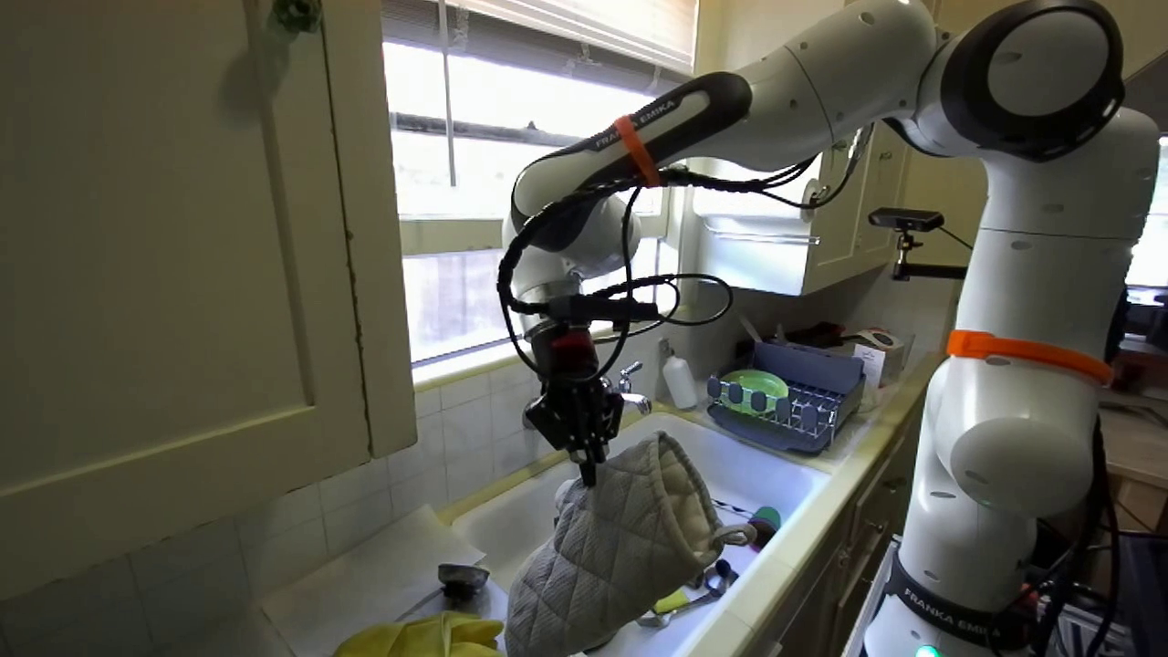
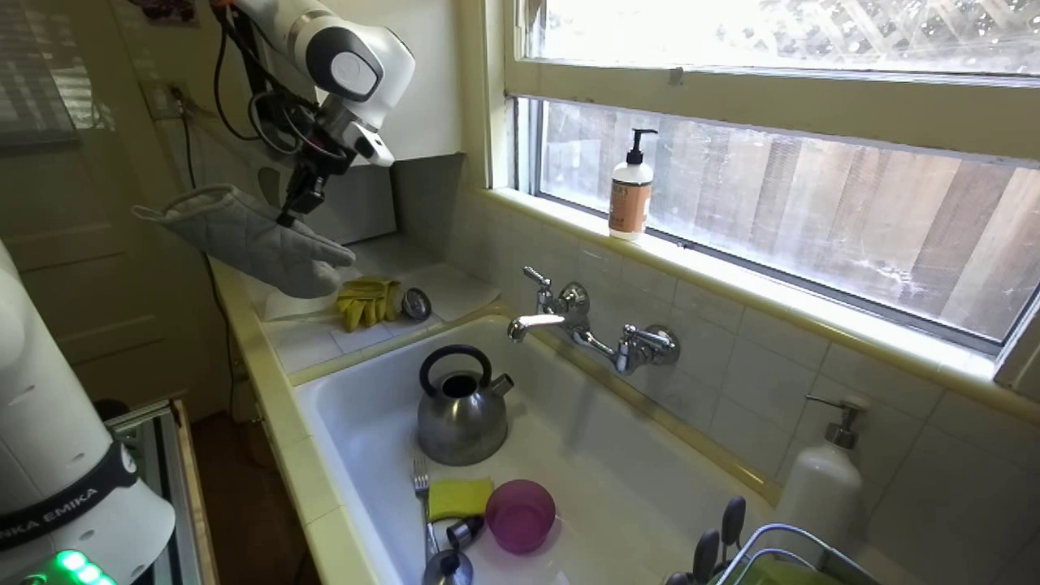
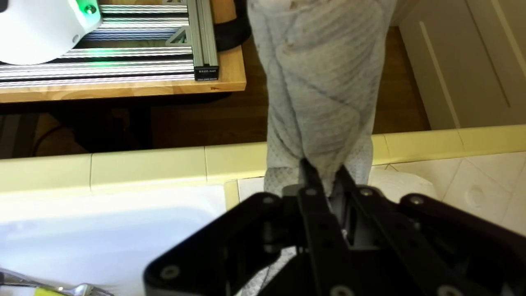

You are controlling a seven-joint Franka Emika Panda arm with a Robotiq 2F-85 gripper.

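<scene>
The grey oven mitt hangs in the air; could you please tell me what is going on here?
A robot arm holds the grey oven mitt in the air, pinched in its closed pincer. It hangs near the end of the sink, by the counter where yellow gloves lie. In the sink are a kettle, a yellow sponge, a purple bowl and a fork.

The mitt [image 3: 324, 82] hangs partly over the counter [image 3: 472, 181] beside the sink [image 3: 176, 234].

Grey oven mitt [image 1: 602, 547], diamond-quilted, lining [image 1: 684, 497] apparently cream; yellow gloves [image 2: 367, 301]; magenta bowl [image 2: 520, 516]
</scene>
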